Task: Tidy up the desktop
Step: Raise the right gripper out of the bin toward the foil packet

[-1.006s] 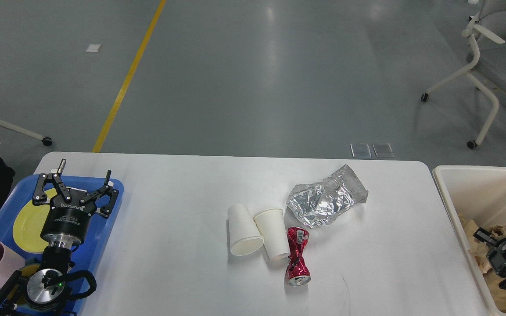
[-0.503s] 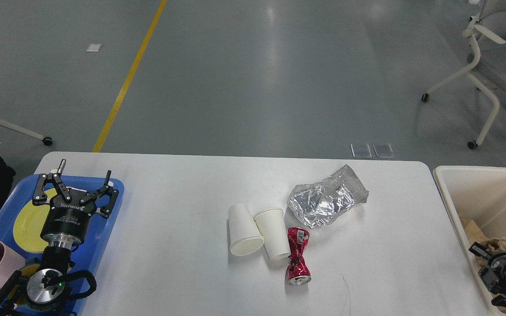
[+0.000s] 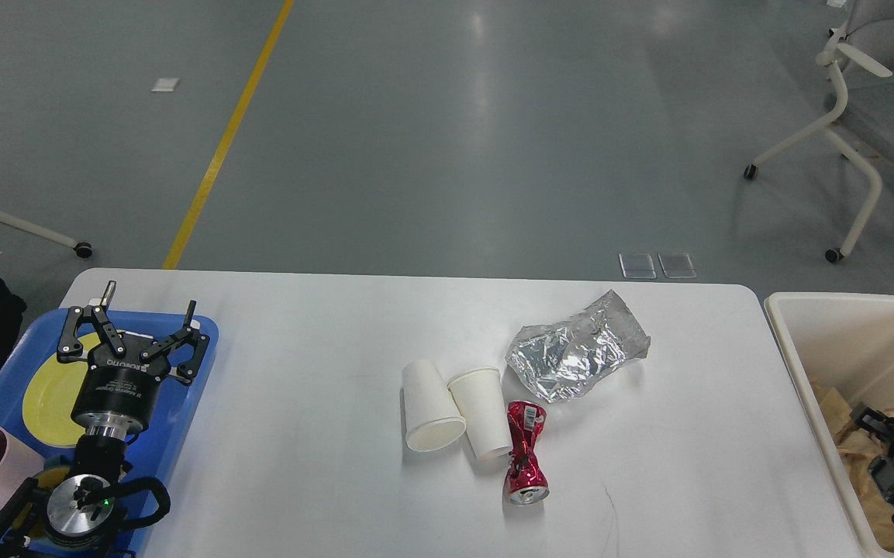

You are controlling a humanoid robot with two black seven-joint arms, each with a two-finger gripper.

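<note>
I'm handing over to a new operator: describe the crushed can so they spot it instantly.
On the large white desktop, find the litter cluster at centre. The crushed red metal drink can lies at its near edge, touching the right-hand white paper cup. It is the only red item, pinched at its waist.

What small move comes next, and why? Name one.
Probably swing the right gripper out of the bin toward the foil bag. It hangs over the paper scraps in the bin, seemingly carrying nothing, while the bag, the can and two cups lie on the desktop. The bag lies nearest the bin.
</note>
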